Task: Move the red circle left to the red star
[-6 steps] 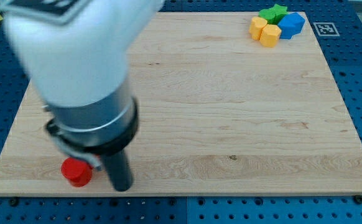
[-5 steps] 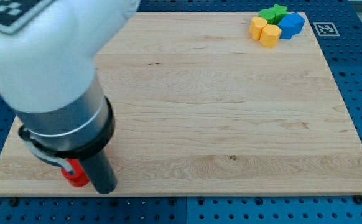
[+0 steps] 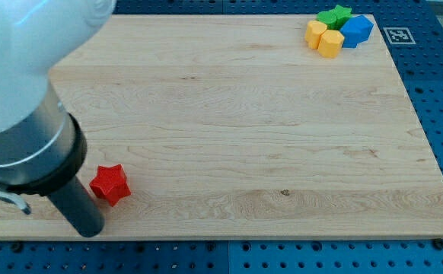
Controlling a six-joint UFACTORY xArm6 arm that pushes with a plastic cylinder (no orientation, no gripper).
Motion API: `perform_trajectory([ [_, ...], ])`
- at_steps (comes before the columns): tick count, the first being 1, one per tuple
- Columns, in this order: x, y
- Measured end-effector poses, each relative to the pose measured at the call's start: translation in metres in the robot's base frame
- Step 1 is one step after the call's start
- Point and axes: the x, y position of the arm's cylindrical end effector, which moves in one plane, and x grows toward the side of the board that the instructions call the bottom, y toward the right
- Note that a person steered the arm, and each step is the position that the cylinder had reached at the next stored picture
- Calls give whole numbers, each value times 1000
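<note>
While you're hunting for the red circle, heads up: it doesn't show anywhere, probably hidden behind the arm. My tip (image 3: 89, 230) sits just left of and below the red star (image 3: 110, 184) on the tabletop (image 3: 252, 137), maybe because it's shoving something there. No hand on this rig, so there's nothing to read.
</note>
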Motion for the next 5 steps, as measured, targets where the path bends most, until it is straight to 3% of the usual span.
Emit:
perform_trajectory([
  [1, -2, -6],
  [2, 1, 33],
  [4, -13, 212],
  [5, -53, 289],
])
